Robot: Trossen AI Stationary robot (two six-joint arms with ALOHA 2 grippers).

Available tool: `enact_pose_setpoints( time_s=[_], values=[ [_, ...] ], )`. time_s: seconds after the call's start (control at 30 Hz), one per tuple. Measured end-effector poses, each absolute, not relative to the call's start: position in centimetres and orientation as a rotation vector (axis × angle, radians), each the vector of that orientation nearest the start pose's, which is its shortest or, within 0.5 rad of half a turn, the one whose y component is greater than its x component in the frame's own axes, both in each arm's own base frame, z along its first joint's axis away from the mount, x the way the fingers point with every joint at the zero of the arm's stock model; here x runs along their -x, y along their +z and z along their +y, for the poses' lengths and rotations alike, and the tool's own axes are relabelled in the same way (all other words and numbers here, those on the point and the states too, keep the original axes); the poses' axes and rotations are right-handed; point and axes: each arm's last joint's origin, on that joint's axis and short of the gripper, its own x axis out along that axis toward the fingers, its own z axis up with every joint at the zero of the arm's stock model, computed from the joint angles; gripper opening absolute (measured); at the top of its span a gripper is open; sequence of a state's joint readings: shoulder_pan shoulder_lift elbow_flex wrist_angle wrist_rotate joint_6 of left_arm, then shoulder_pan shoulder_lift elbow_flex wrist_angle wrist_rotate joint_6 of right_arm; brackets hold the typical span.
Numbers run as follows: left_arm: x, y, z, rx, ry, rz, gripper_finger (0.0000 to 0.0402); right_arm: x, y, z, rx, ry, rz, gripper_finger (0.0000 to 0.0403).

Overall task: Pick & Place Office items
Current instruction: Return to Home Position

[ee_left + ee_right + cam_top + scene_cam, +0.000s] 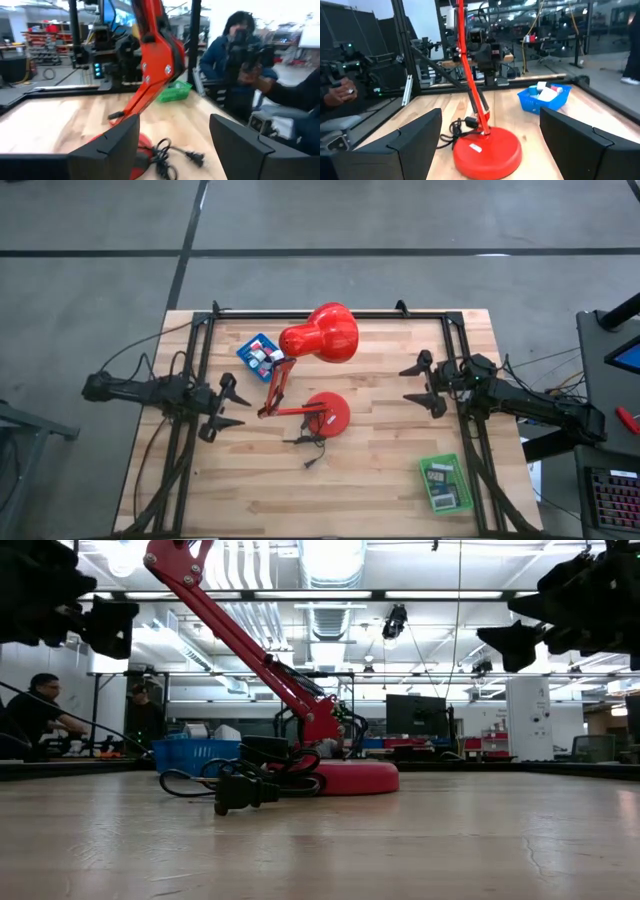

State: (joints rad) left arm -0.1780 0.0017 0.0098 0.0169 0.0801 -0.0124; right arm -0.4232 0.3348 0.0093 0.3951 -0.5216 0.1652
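Note:
Small office items lie in two trays. White, pink and teal pieces fill the blue tray (260,355) (544,96) at the far left of the table. Dark and white flat pieces lie in the green tray (445,483) (175,91) at the near right. My left gripper (228,405) (175,145) hovers open above the table's left side, pointing level toward the red lamp. My right gripper (422,385) (490,145) hovers open above the right side, also facing the lamp. Neither has anything between its fingers.
A big red desk lamp stands mid-table on its round base (326,412) (487,147), its head (320,333) over the far middle. Its black cord and plug (310,452) (192,157) lie near the base. A dark frame borders the table. People stand beyond the edges.

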Motion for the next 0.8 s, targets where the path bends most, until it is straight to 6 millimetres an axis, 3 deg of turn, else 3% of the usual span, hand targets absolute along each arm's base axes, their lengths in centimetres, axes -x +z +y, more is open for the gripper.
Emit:
enact_pose_setpoints(
  time_s=[0.23, 0.8],
  values=[
    [-9.6, 16.8, -1.4, -0.019, -0.182, -0.036, 0.0246, -11.2, 17.5, -3.9, -0.102, -0.051, -0.060, 0.0327],
    [-9.7, 16.8, 0.1, -0.009, -0.015, -0.033, 0.0245, -12.7, 16.6, -4.8, -0.064, -0.132, -0.007, 0.0327]
  ],
)
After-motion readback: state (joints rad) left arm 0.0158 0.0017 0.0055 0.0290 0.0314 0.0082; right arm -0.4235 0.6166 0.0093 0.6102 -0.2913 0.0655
